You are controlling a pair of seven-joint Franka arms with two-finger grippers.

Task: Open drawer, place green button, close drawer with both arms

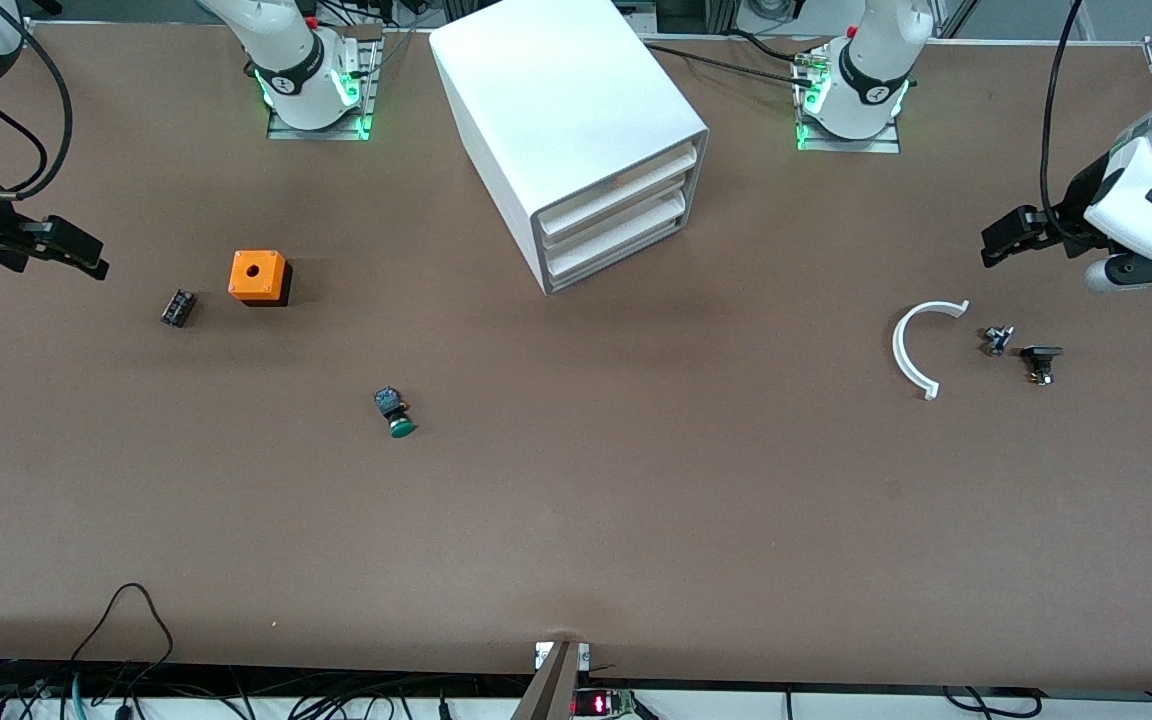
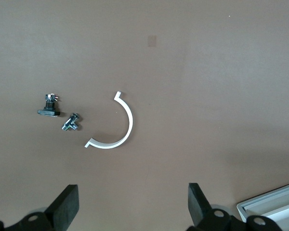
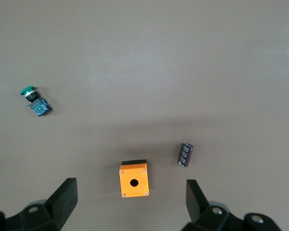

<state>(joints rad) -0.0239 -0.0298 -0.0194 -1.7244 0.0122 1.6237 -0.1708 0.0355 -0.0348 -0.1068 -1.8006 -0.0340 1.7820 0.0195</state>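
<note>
The white cabinet (image 1: 576,120) stands at mid table between the two bases, all three fronts shut. The drawer (image 1: 621,258) is its lowest front. The button (image 1: 394,412), green cap with a black-and-blue body, lies on its side nearer the front camera than the cabinet, toward the right arm's end; it also shows in the right wrist view (image 3: 34,101). My right gripper (image 1: 86,255) is open and empty, up over the table's right arm end, with the orange cube below its jaws (image 3: 130,201). My left gripper (image 1: 998,245) is open and empty over the left arm's end (image 2: 133,204).
An orange cube with a hole (image 1: 258,277) and a small black part (image 1: 178,307) lie toward the right arm's end. A white curved piece (image 1: 911,350), a small metal part (image 1: 997,340) and a black part (image 1: 1041,360) lie toward the left arm's end. Cables hang at the front edge.
</note>
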